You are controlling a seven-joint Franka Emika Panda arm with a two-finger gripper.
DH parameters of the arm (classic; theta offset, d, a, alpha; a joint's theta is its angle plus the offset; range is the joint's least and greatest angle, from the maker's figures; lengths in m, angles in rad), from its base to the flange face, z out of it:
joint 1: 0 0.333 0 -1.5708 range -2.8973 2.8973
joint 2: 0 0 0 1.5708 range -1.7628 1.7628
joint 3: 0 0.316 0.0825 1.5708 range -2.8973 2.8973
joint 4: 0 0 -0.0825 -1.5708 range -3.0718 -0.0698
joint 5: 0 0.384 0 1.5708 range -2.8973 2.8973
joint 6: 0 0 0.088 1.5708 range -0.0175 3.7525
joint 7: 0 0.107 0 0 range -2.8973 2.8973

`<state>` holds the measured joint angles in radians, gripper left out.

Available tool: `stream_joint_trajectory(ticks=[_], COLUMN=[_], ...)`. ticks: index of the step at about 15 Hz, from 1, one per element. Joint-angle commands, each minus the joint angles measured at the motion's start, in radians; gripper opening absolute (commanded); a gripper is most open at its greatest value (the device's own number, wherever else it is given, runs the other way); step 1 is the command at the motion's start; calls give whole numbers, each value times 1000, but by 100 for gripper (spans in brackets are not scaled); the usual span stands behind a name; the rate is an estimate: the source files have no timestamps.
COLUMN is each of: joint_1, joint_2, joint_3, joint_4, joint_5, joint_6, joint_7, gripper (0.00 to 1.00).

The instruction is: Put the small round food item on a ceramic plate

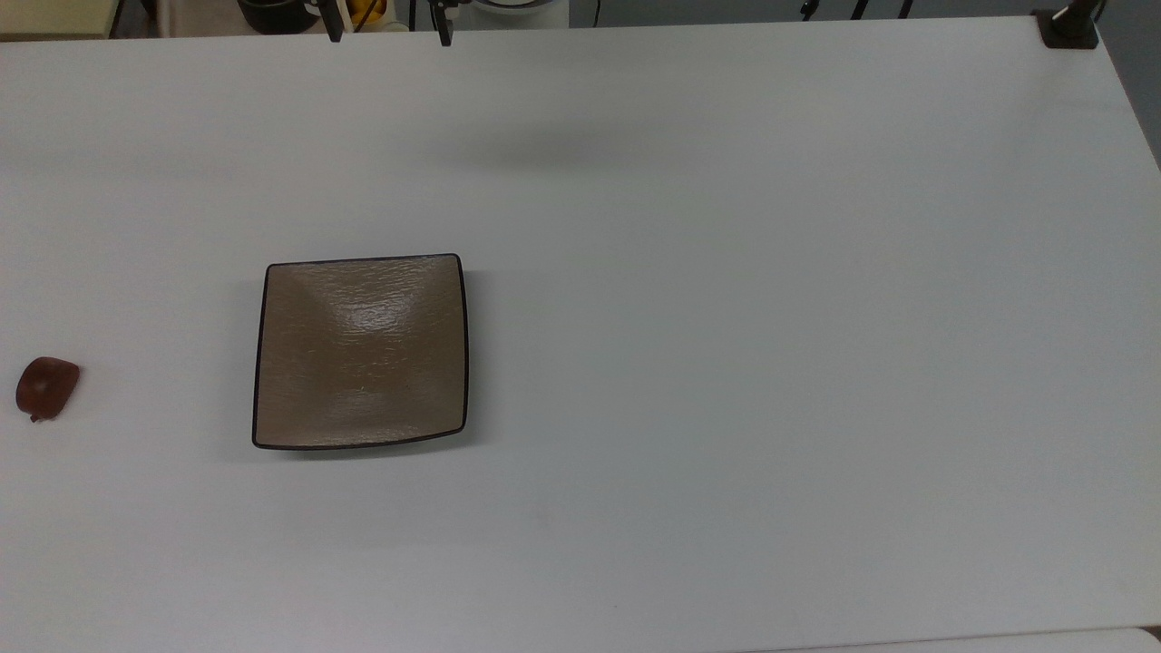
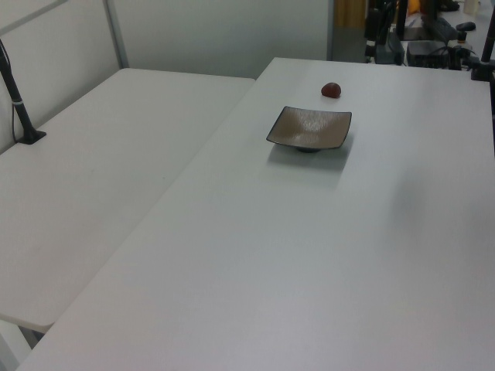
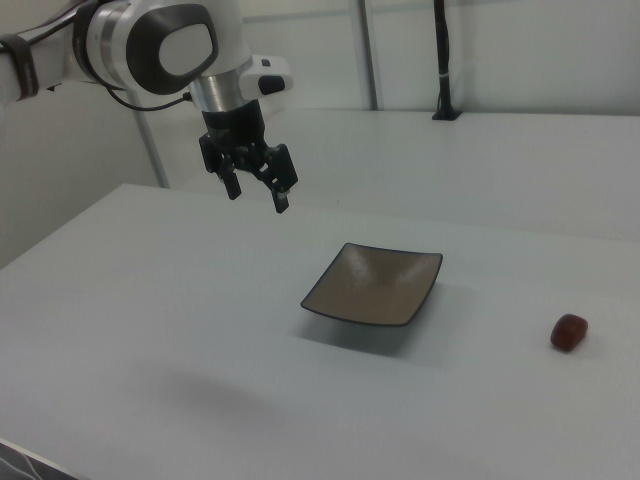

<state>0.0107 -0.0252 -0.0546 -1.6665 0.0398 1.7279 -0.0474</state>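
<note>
The small round food item [image 1: 47,388], a glossy reddish-brown lump, lies on the white table near the top view's left edge. It also appears in the left view [image 2: 331,90] and the right view [image 3: 569,331]. The square tan-brown ceramic plate [image 1: 363,352] [image 2: 309,127] [image 3: 374,285] sits apart from it, with nothing on it. My gripper [image 3: 258,195] hangs open and empty, high above the table, to the upper left of the plate in the right view. Its two dark fingertips [image 1: 335,27] poke in at the top view's upper edge.
A second white table [image 2: 100,162] adjoins this one. A black camera post [image 2: 19,100] [image 3: 440,60] stands on it, and another mount [image 1: 1068,25] sits at the top view's far right corner. Wide bare tabletop [image 1: 771,363] lies at the top view's right of the plate.
</note>
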Motion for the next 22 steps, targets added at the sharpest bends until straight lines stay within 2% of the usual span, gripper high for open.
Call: stream_joint_trajectory(ticks=[1, 7, 9, 10, 12, 15, 17, 22], joint_1=[11, 2, -37, -50, -98, -150, -184, -267], joint_2=[-56, -56, -39, -1, 66, 122, 184, 393], joint_3=[-16, -22, -45, -60, -65, -63, -63, -54], joint_4=[-80, -81, -113, -111, -102, -93, -52, 140], joint_5=[3, -26, -44, -46, -87, -90, -93, -104], joint_6=[3, 31, 179, 249, 359, 476, 504, 513], joint_7=[-14, -23, -23, -20, -20, -22, -23, -22], gripper=[100, 100, 100, 100, 100, 100, 100, 100])
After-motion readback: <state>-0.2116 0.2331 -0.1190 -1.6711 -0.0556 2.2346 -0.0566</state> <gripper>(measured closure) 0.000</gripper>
